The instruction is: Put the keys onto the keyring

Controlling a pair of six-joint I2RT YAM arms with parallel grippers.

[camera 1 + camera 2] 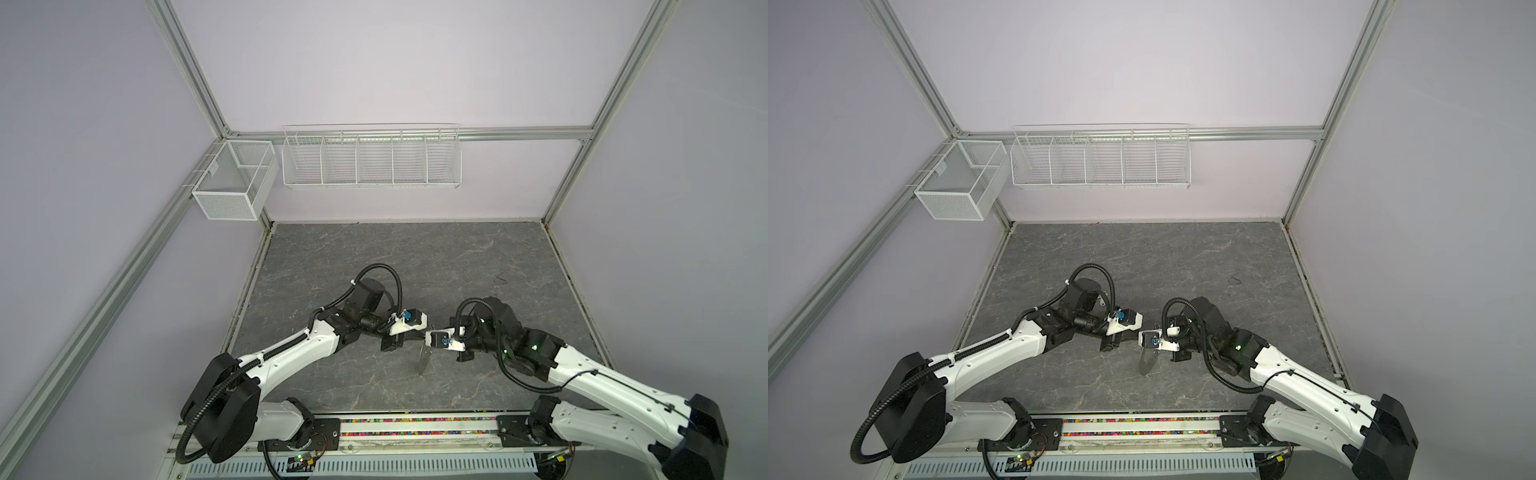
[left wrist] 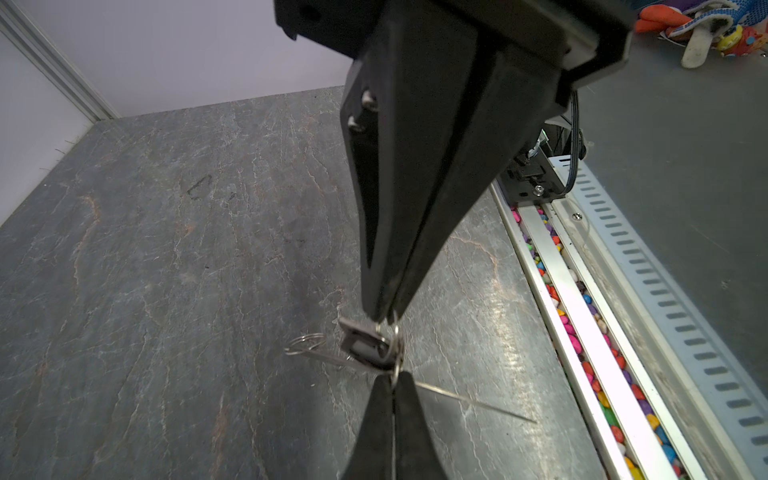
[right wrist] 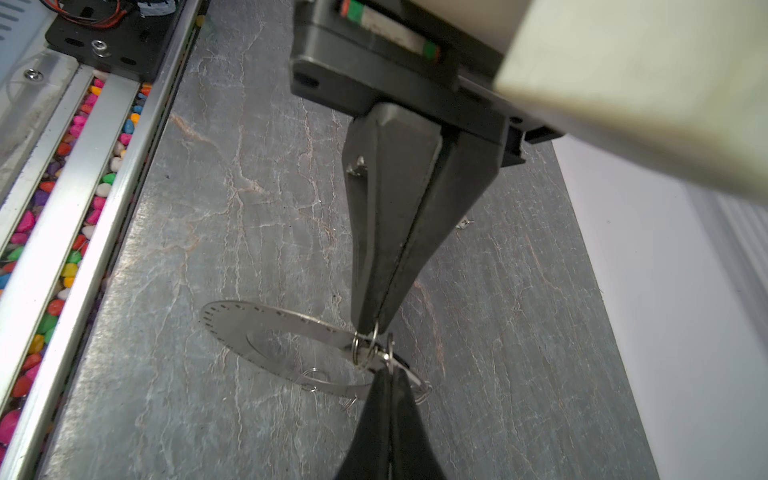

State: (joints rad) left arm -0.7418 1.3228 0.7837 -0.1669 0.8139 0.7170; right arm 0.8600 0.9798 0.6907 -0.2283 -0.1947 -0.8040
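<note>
We see the left gripper (image 2: 385,318) squeezed tight on a small silver key (image 2: 362,338). In the middle, the flat grey keyring (image 3: 249,328) hangs up off the table (image 1: 415,257), right by the key. The right gripper (image 3: 371,328) is pinching the keyring's rim.

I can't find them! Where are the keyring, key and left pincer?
keyring (image 3: 237,326), right wrist view, its flat face.
key (image 2: 363,338), left wrist view, its head.
left pincer (image 2: 385,318), left wrist view, between its tips.
</note>
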